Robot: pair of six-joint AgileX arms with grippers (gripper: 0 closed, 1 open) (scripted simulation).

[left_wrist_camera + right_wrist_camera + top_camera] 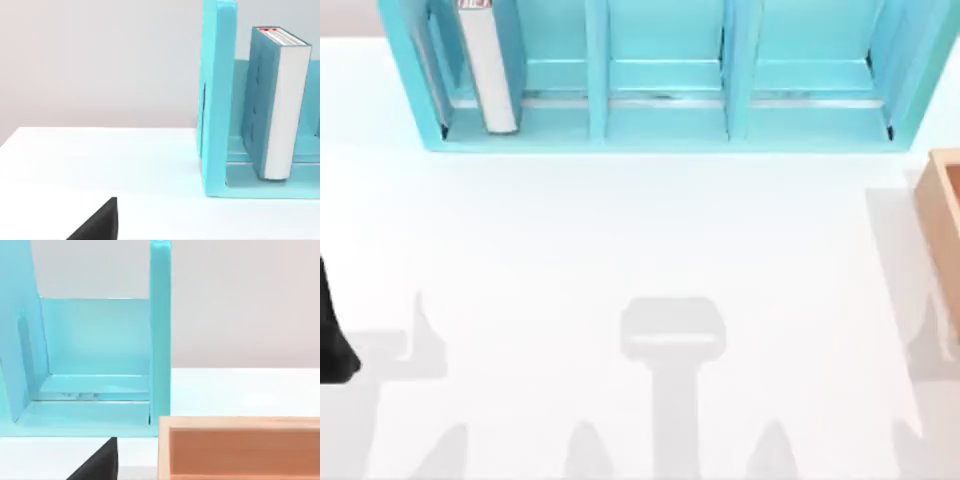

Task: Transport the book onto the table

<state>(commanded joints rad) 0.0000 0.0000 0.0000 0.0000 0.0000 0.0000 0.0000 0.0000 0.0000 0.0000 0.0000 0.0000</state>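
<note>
- The left gripper (97, 222) shows as a dark wedge low in the left wrist view, over bare table. Whether its fingers are spread or pressed together cannot be told. In the top view a dark part of the left arm (332, 335) sits at the table's left edge, at about nine o'clock.
- The right gripper (97, 460) shows as a similar dark wedge in the right wrist view, and its finger state also cannot be told. It looks toward the shelf's right end and a wooden box, well apart from the book.
- The book (488, 70) stands upright in the leftmost compartment of the turquoise shelf unit (665, 130), at about eleven o'clock in the top view. Its white spine faces outward, light blue covers flank it, and a red-and-white label is at its top end.
- In the left wrist view the book (280, 100) stands just inside the shelf's left wall. The outward spine probably gives the left arm a face to approach.
- The other two compartments hold nothing.
- A tan wooden box (945, 205) sits at the right edge, at about three o'clock, beside the shelf's right end.
- The table (620, 230) is plain white and flat, with soft grey shadows toward six o'clock. The wall behind is pale grey.
- The transport appears not yet begun.
</note>
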